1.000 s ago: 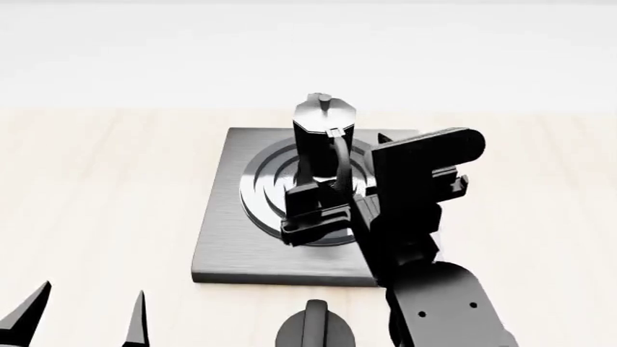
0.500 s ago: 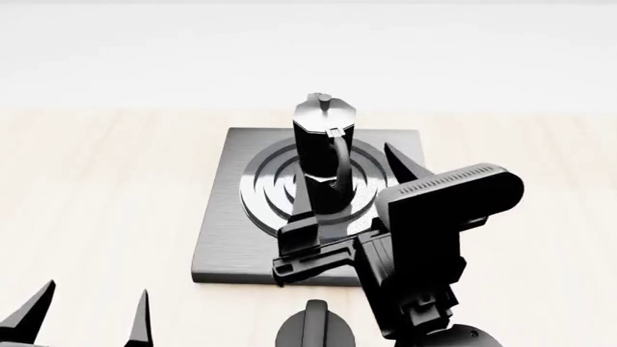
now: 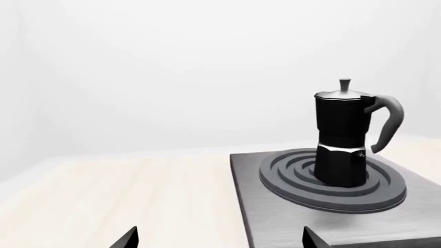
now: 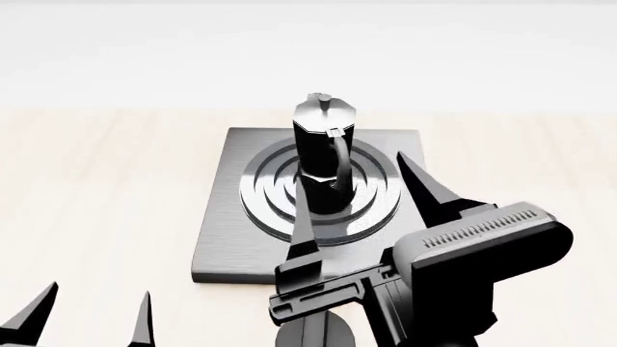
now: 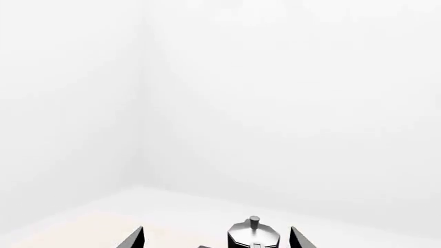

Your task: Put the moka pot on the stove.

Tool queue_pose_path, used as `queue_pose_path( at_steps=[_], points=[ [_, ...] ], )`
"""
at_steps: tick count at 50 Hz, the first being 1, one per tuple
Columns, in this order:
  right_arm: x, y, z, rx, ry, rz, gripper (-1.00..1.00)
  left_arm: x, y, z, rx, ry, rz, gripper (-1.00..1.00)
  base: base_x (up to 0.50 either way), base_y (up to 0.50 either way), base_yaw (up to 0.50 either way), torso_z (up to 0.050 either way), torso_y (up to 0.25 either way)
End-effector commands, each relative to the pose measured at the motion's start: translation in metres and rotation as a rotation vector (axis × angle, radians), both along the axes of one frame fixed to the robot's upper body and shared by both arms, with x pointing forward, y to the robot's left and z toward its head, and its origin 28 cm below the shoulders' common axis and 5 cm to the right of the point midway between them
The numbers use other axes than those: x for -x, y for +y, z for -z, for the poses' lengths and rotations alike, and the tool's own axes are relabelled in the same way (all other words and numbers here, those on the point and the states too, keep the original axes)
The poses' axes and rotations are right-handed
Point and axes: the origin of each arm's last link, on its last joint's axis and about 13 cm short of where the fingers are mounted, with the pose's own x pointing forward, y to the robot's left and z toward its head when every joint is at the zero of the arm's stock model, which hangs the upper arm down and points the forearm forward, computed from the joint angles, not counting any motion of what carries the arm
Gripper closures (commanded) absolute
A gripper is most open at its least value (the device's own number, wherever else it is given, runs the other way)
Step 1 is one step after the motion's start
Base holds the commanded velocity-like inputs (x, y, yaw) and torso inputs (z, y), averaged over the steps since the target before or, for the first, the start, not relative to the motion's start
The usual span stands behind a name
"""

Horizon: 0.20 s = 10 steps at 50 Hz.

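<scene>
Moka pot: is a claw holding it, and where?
No. The moka pot stands alone on the stove burner. The right claw is open and apart from it; the left claw is open and empty.

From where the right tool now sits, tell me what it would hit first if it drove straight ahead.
Probably the moka pot. The right tool is open and points at it, the pot standing between the finger lines on the stove. Depth is unclear; raised, it may only meet the lid.
</scene>
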Motion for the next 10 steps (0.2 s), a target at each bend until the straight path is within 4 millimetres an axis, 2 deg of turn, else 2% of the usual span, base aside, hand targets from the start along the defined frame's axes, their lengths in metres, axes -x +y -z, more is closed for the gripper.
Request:
queue_pose_path(
  at_steps=[1, 10],
  points=[
    [0.0146, 0.0003, -0.0043, -0.001, -0.033, -0.009, -1.00, 0.0028, -0.0006, -0.0004, -0.001, -0.009, 0.004, -1.00, 0.00, 0.00, 0.00, 0.000, 0.000],
    [0.0164, 0.0008, -0.0037, -0.001, -0.031, -0.013, -1.00, 0.0046, -0.0006, -0.0030, 0.004, -0.022, 0.004, -1.00, 0.00, 0.00, 0.00, 0.000, 0.000]
  ],
)
